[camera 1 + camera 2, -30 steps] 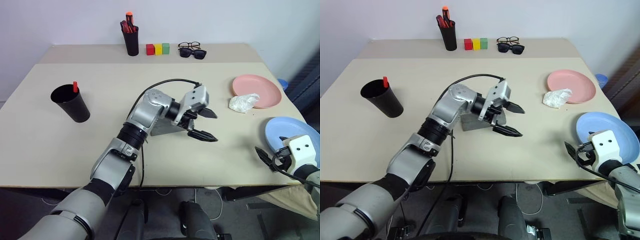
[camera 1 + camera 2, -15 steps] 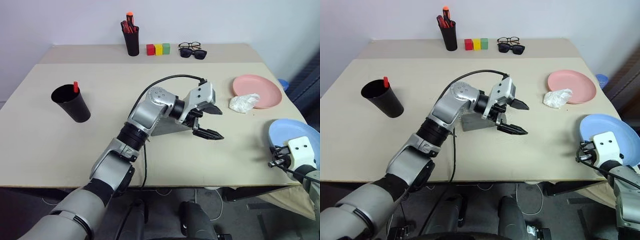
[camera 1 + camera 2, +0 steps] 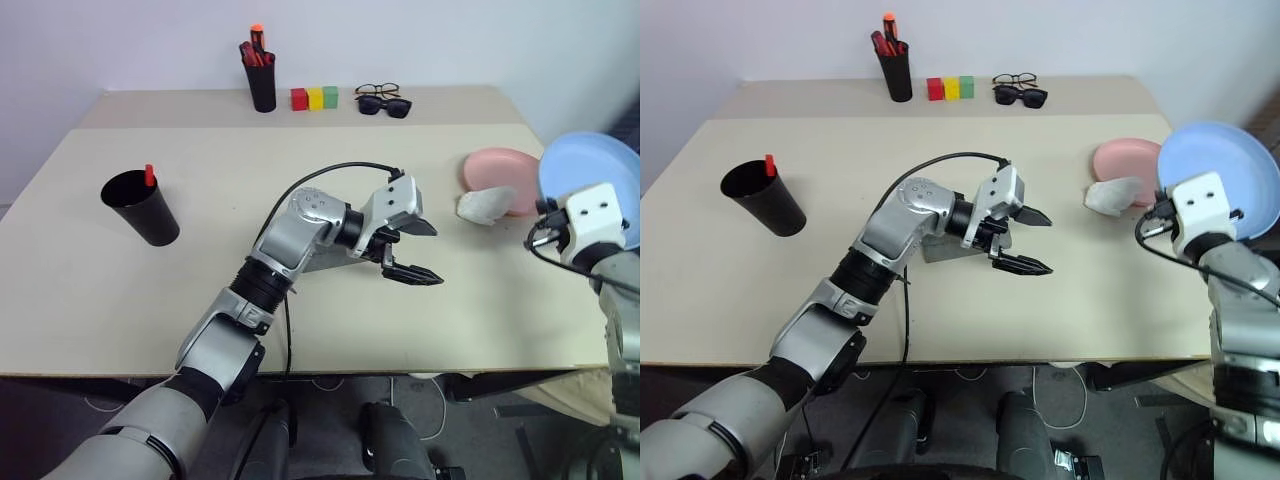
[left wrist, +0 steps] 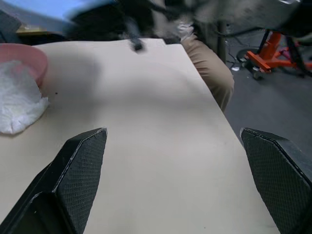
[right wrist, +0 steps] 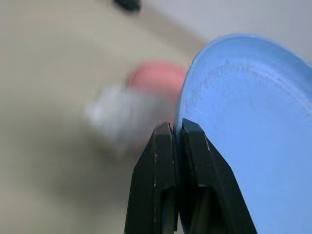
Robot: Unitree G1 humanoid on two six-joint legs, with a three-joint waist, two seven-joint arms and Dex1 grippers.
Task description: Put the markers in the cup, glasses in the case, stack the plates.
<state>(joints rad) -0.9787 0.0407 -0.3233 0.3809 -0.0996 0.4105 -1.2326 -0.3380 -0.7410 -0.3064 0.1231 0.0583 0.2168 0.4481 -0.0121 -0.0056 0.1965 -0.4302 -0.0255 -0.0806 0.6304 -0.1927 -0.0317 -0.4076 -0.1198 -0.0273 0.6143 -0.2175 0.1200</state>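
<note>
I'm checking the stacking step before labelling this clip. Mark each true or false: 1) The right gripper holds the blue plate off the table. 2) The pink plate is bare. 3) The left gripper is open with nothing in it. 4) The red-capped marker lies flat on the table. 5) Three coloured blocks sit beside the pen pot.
1) True: the right gripper is shut on the rim of the blue plate, raised above the table.
2) False: a crumpled white wad rests against the pink plate.
3) True: the left gripper hangs open over the table.
4) False: the red-capped marker stands in the cup.
5) True: red, yellow and green blocks sit by the pen pot.
</note>
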